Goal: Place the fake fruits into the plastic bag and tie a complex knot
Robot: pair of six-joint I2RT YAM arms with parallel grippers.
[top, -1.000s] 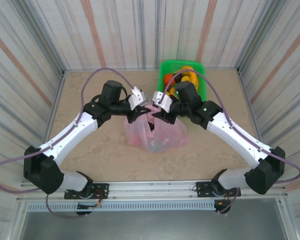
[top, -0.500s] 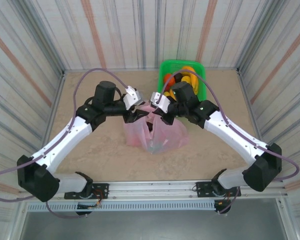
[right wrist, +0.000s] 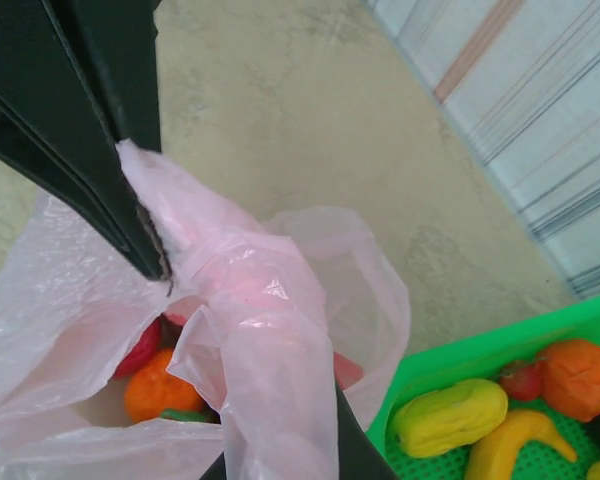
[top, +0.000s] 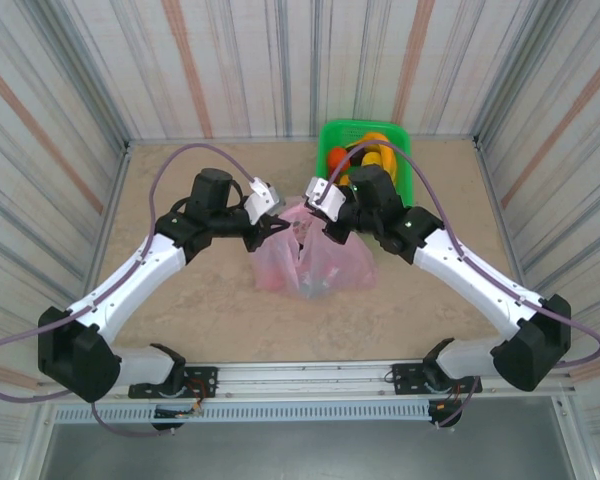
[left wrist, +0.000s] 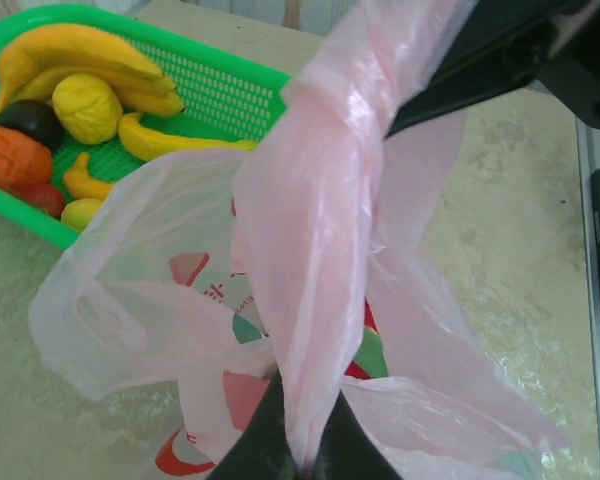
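The plastic bag [top: 315,268] is found near the middle of the table [top: 180,300], between the two arms, with its mouth drawn upward. The left gripper [left wrist: 300,452] is closed tight on a twisted strand of the bag's pink film, which is stretched from its fingertips up toward the black finger of the other arm. The right gripper [right wrist: 280,458] is likewise clamped shut on a bunched strand of film at the bag's mouth. In the right wrist view the two strands are seen crossed one over the other; whether a knot is formed cannot be determined.

Some of the fake fruits [right wrist: 150,380] are noted inside the bag: an orange piece [right wrist: 158,398] and a red piece [right wrist: 140,350] are lying at its bottom. A green basket [top: 408,165] is set close beyond the bag, at the far edge of the table. Bananas [left wrist: 80,50], a yellow fruit [left wrist: 85,108], a dark maroon piece [left wrist: 25,120] and an orange fruit [left wrist: 15,160] are contained in it.
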